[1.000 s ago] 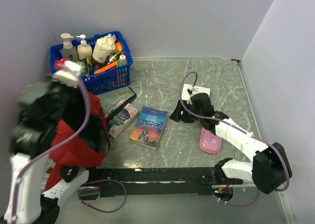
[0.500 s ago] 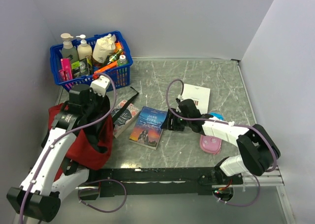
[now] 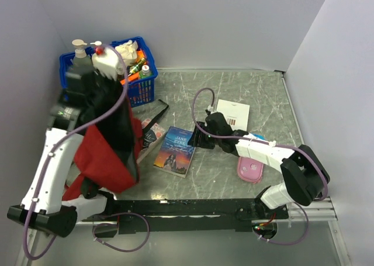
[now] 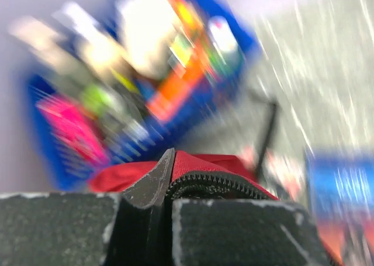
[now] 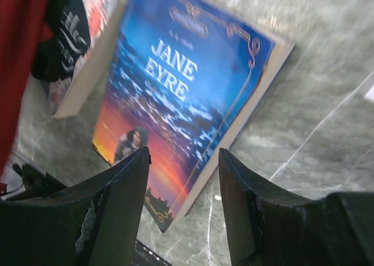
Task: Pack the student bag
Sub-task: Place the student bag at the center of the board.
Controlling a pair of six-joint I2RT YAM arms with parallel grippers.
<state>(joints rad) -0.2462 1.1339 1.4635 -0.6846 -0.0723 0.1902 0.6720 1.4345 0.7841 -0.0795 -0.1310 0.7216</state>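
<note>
The student bag (image 3: pixel 99 161), dark red with black zipper trim, hangs at the left with its upper edge lifted off the table. My left gripper (image 3: pixel 112 96) is shut on that zippered edge (image 4: pixel 198 168), the red fabric pinched between the fingers (image 4: pixel 146 187). A blue "Jane Eyre" book (image 3: pixel 176 151) lies flat mid-table. My right gripper (image 3: pixel 196 138) hovers low over its right side, open; in the right wrist view the jaws straddle the near corner of the book (image 5: pixel 175 90) without touching it. A second book (image 3: pixel 149 135) lies partly under the bag.
A blue basket (image 3: pixel 143 90) of bottles stands at the back left, just behind my raised left arm. A pink pencil case (image 3: pixel 250 168) and a white booklet (image 3: pixel 233 113) lie on either side of my right arm. Walls close in the left, back and right sides.
My left arm has swung the bag's edge back toward the basket. My right gripper has slid left over the Jane Eyre book, its jaws narrowing a little.
</note>
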